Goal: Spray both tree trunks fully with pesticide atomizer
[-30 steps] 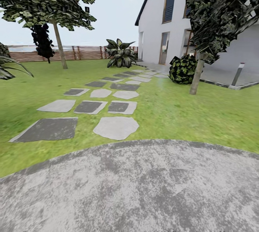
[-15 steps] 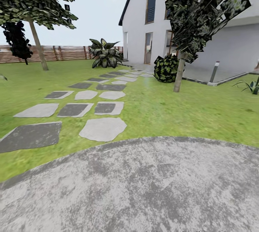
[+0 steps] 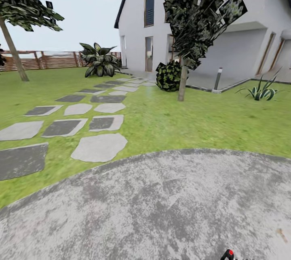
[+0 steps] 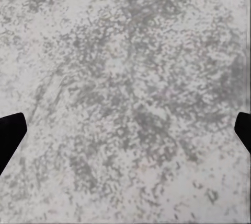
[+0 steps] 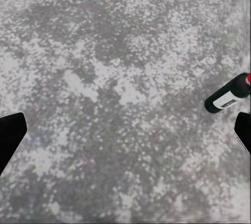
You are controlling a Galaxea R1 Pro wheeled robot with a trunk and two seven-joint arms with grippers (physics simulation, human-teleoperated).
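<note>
Left wrist view: black two-finger left gripper [image 4: 125, 132] pointed down, dark fingertips [image 4: 10, 135] at opposite frame edges, spread wide apart, nothing between them; right wrist view: black two-finger right gripper [image 5: 125, 132] likewise pointed down, fingertips [image 5: 10, 135] far apart at the edges, jaws parted, nothing held; both grippers hanging apart from the surface below, touching nothing.

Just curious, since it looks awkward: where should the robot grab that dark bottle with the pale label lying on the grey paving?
Probably around the dark bottle, at its labelled middle, coming straight down and straddling its width: it lies flat on the grey paving.
</note>
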